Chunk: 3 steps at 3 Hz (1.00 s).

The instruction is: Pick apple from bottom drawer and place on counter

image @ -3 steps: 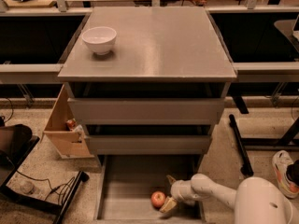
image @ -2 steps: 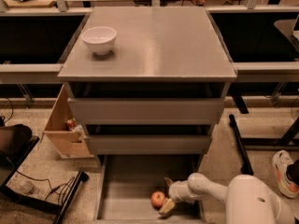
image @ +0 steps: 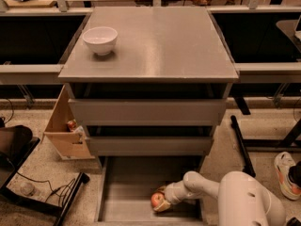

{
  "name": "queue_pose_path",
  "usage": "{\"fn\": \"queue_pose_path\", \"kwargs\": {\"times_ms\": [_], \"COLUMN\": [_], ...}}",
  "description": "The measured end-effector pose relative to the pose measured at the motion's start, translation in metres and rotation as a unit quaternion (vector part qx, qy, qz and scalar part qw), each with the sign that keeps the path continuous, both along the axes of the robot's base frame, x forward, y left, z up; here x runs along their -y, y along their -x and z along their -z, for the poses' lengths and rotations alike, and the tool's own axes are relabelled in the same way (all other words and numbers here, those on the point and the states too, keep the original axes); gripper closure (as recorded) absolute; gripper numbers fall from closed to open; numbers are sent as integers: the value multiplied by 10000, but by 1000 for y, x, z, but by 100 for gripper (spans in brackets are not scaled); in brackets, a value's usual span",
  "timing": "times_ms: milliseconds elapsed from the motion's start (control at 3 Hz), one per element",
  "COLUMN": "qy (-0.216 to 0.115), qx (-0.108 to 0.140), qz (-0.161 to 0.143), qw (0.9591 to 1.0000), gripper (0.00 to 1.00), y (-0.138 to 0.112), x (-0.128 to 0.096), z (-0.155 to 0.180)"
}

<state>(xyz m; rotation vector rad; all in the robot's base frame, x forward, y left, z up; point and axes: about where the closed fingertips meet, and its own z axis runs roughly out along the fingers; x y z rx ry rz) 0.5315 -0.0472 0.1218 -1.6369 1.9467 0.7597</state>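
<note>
The apple [image: 157,200], small, red with a yellowish patch, lies near the front middle of the open bottom drawer [image: 122,197], the lowest of three grey drawers. My gripper [image: 162,199] reaches in from the lower right on a white arm and sits right at the apple, its fingers around it and touching it. The counter [image: 160,41] is the flat grey top of the cabinet, above the two shut drawers.
A white bowl [image: 100,40] stands on the counter's left. A cardboard box [image: 66,131] leans against the cabinet's left side. Cables and a black stand [image: 42,192] lie on the floor at the left. A shoe [image: 287,173] is at the right.
The arm has shifted slightly left and lower, bringing the gripper tighter around the apple. The apple has stayed in the same place in the drawer.
</note>
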Motion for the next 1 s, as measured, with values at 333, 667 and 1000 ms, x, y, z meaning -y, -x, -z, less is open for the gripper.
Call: {"fn": "queue_pose_path", "kwargs": {"times_ms": [333,667,1000], "qy": [-11,-11,71], "qx": [-22,-22,-12], "qz": [-23,-23,-16], "qw": [10000,10000,10000], "gripper": [79,100,100], "y": [2,2,9], "x": [-1,-1,-1], "z": [0,0,-20]}}
